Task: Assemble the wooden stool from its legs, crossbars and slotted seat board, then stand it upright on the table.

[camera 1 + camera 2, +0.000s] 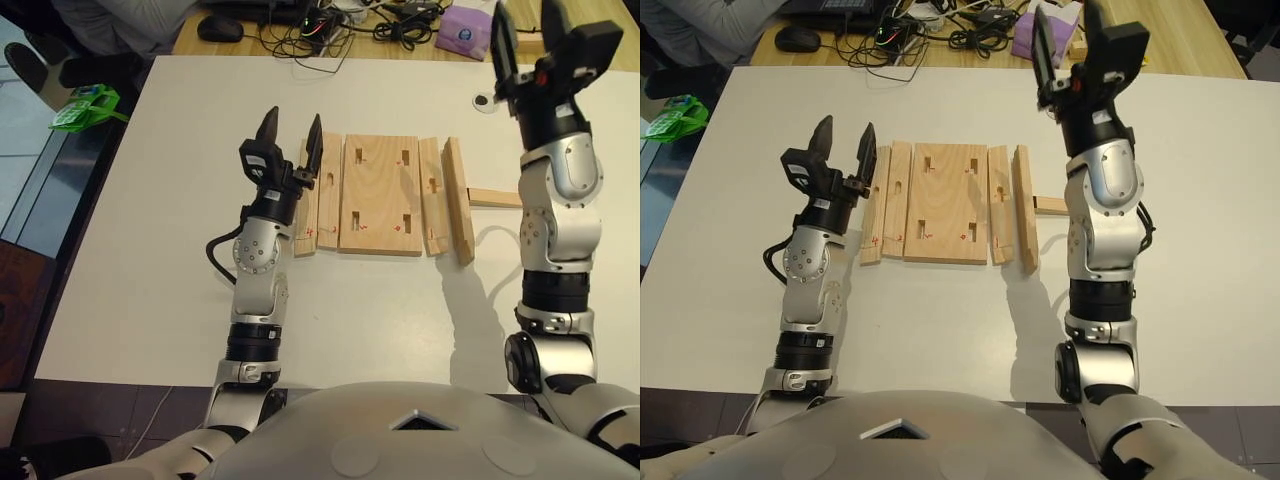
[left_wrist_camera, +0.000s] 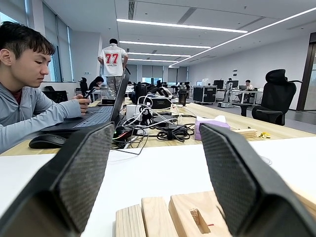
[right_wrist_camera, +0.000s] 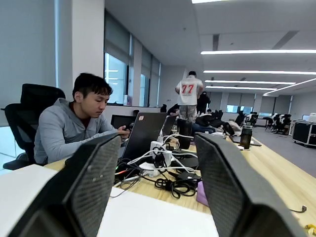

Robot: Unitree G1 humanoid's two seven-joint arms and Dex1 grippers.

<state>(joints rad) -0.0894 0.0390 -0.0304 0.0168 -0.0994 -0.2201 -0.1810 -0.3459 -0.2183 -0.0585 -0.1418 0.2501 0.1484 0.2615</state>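
white counter (image 1: 180, 200) holds the slotted seat board (image 1: 380, 195) lying flat at its middle, with narrow strips (image 1: 325, 200) close on both sides, one tilted strip (image 1: 459, 200) on edge, and a short piece (image 1: 493, 198) partly hidden by our right arm. we see the left end effector (image 1: 293, 125) spread and empty above the left-hand strips, whose ends show between its fingers (image 2: 84, 182) in the left wrist view. our right end effector (image 1: 527, 30) is spread too, raised near the counter's far edge.

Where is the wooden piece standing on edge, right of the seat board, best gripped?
Likely its near half, from above, right gripper fingers across the thin width. The on-edge piece rises above the flat slat beside it, exposing both broad faces; a short crossbar juts from its right side mid-length, so stay clear.
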